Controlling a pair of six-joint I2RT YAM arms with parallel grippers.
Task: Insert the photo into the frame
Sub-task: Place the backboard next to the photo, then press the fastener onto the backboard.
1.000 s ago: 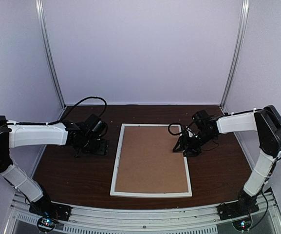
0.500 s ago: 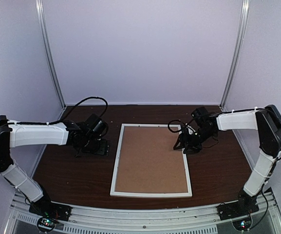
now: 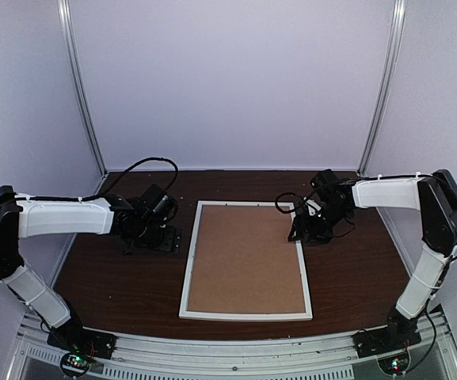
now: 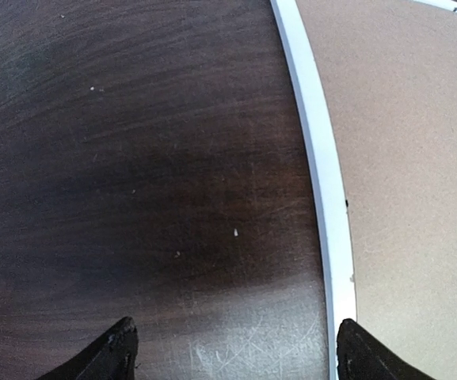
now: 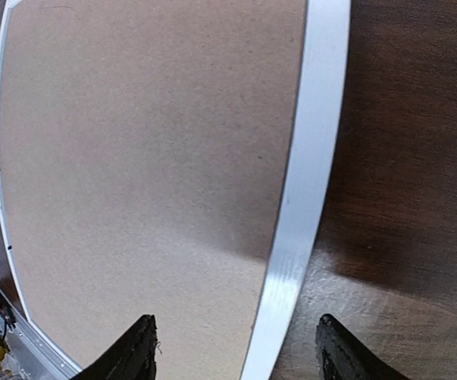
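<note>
Two robot arms reach in from either side of a white picture frame [image 3: 188,273] that lies flat in the middle of a dark wooden table [image 3: 109,277], its long sides running away from the arms. The frame lies back upward, probably so that it can be loaded from behind, and a plain brown board [image 3: 244,257] fills it from edge to edge. The photo is nowhere to be seen (it may sit under the board or be out of shot; I cannot tell which). The left gripper [image 4: 240,352] hangs low just beside the frame's left edge, its two dark fingers spread wide with nothing between them, one over bare table and the other at the white rim. The right gripper [image 5: 240,352] hangs over the frame's right edge near the far corner. Its fingers are also apart and empty, straddling the rim with one over the board and one over the table. My guess is that each arm is posted at an edge so it can steady or lift the frame or its board.
</note>
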